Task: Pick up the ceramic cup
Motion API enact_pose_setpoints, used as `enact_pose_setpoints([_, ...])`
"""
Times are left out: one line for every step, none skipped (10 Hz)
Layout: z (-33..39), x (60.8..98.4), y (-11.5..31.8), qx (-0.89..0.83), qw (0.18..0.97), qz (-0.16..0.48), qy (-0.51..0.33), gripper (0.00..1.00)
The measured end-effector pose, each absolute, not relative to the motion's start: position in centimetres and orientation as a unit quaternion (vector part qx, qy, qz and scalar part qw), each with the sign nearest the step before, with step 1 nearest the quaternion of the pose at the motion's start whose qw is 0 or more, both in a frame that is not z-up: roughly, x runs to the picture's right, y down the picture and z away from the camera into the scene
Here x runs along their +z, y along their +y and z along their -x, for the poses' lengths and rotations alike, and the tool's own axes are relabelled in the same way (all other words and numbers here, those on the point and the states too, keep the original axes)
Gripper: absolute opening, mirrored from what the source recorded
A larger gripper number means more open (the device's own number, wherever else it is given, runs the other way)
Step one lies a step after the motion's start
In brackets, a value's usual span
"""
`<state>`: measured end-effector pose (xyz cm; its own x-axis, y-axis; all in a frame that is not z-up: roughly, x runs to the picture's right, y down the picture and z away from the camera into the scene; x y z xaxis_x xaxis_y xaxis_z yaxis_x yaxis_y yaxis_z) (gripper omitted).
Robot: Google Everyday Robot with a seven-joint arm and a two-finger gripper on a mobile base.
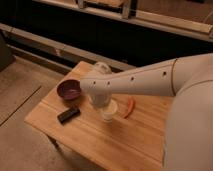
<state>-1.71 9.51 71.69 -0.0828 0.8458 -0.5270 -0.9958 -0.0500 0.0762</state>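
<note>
The ceramic cup is a small cream-white cup held in my gripper above the wooden table, near its middle. My gripper hangs at the end of the white arm that reaches in from the right, and it sits right over and against the cup's left upper side. The arm's wrist hides the cup's far rim.
A dark reddish-brown bowl stands to the left of the cup. A black rectangular object lies in front of the bowl. An orange-red elongated object lies to the right of the cup.
</note>
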Motion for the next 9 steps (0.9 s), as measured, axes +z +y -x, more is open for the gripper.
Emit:
enact_pose_setpoints([1.3,70.8,8.7,0.711,0.649,0.167,0.213,0.18])
enact_pose_setpoints([0.8,70.2,8.2,0.718,0.643,0.161,0.211,0.18])
enact_pose_setpoints([0.4,69.7,7.9,0.723,0.64,0.156,0.208,0.18])
enact_pose_setpoints([0.2,69.4,7.6,0.727,0.638,0.152,0.204,0.18])
enact_pose_setpoints([0.1,69.2,7.4,0.729,0.637,0.149,0.199,0.18])
enact_pose_setpoints([0.0,69.0,7.3,0.732,0.635,0.15,0.195,0.18])
enact_pose_setpoints([0.0,69.0,7.3,0.733,0.635,0.151,0.193,0.18])
enact_pose_setpoints([0.0,68.9,7.3,0.734,0.634,0.153,0.189,0.18])
enact_pose_setpoints([0.0,68.8,7.3,0.733,0.636,0.155,0.186,0.18])
